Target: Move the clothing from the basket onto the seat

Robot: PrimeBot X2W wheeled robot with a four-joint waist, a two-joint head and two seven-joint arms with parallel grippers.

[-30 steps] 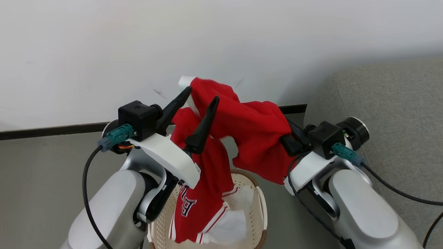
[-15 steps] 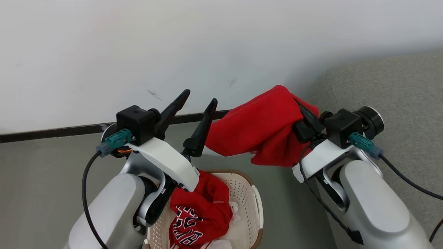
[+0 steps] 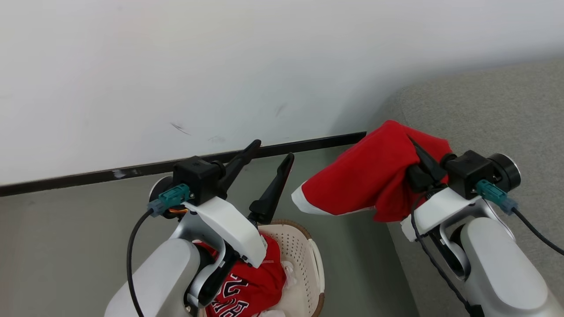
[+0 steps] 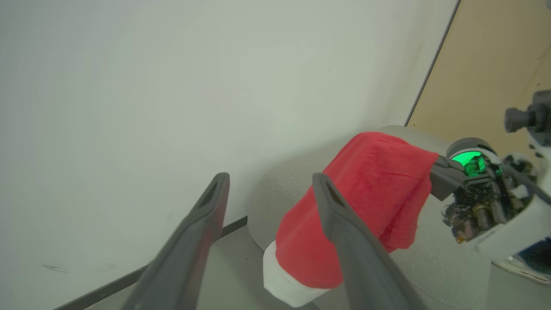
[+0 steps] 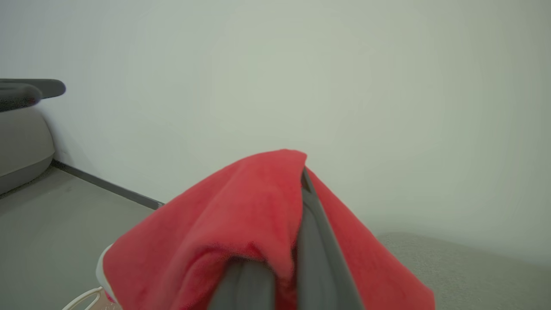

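While the right gripper (image 3: 418, 158) clamps a red garment (image 3: 361, 185) by the sofa (image 3: 484, 110) | left gripper (image 3: 274, 149) — wide, empty — near basket (image 3: 304, 255)

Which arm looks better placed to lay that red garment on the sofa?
Right. The right gripper is shut on the red garment beside the sofa; the left gripper is open and empty above the basket.
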